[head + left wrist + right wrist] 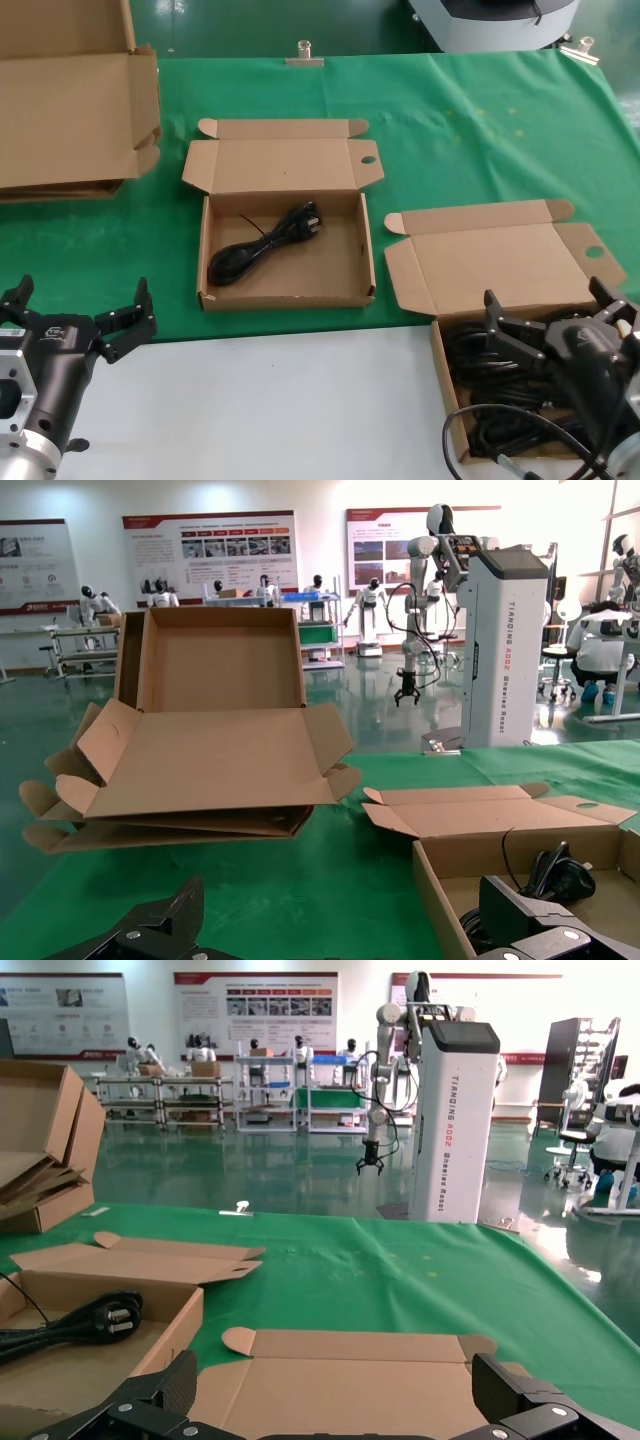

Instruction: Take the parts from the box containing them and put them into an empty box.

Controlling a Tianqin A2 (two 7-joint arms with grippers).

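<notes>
The right gripper [560, 310] hangs with jaws spread wide over the box of coiled black cords [500, 385] at the lower right of the head view. The left gripper [78, 305], jaws also open and empty, sits at the lower left. Mid-frame on the green counter [450, 140], the second box [285, 260] holds one cord [265, 245]. Open, stacked cartons [70, 110] fill the upper left.

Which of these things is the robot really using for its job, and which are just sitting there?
For the job:
- box full of black cords, under the open right gripper
- middle box with one black cord in it
- left gripper, open, waiting near the table's front edge

Just lying about:
- big open, stacked cartons at far left
- green cloth
- metal clip
</notes>
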